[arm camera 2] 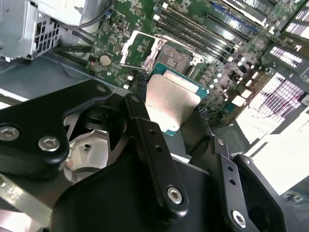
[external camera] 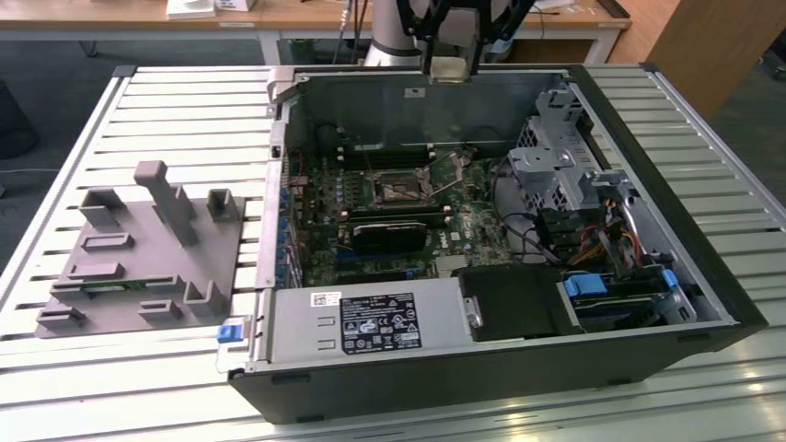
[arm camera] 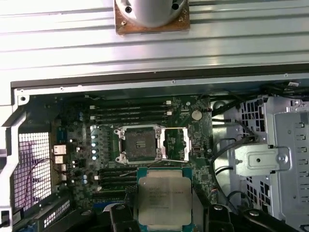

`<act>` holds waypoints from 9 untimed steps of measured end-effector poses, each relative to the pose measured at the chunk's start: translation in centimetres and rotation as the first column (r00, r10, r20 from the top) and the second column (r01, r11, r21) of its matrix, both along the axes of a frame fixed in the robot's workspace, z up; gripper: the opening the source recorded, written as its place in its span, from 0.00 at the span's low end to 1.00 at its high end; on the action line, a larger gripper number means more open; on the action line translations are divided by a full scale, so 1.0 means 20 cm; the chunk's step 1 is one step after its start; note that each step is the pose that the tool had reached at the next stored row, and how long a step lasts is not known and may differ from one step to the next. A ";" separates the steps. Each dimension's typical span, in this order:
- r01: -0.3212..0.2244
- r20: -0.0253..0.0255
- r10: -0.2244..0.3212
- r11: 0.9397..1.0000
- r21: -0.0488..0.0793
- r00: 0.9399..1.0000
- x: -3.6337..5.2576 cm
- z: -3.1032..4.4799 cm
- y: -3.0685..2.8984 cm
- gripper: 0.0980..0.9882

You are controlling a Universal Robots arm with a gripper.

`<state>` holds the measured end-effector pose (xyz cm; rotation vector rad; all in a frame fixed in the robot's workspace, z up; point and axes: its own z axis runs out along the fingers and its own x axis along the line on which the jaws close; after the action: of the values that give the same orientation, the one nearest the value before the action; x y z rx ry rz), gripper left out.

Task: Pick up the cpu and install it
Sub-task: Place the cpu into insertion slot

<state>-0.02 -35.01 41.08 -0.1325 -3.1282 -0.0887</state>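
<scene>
The end effector (arm camera 2: 170, 112) pinches the square cpu (arm camera: 164, 199) by opposite edges, silver top upward, over the motherboard (arm camera: 193, 130).

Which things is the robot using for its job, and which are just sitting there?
For the job: the cpu, held in the gripper; the open socket.
Just sitting there: the gray fixture block; the power supply box; the drive cage.
</scene>
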 end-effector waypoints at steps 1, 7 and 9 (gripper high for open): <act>0.016 0.000 -0.016 1.000 0.000 1.000 0.000 -0.001 0.000 0.49; 0.110 0.000 -0.110 0.994 0.000 0.994 0.000 -0.005 0.000 0.49; 0.136 0.000 -0.136 0.991 0.000 0.991 0.000 -0.006 0.000 0.49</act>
<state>-0.03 -35.01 40.96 -0.3464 -3.1157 -0.0896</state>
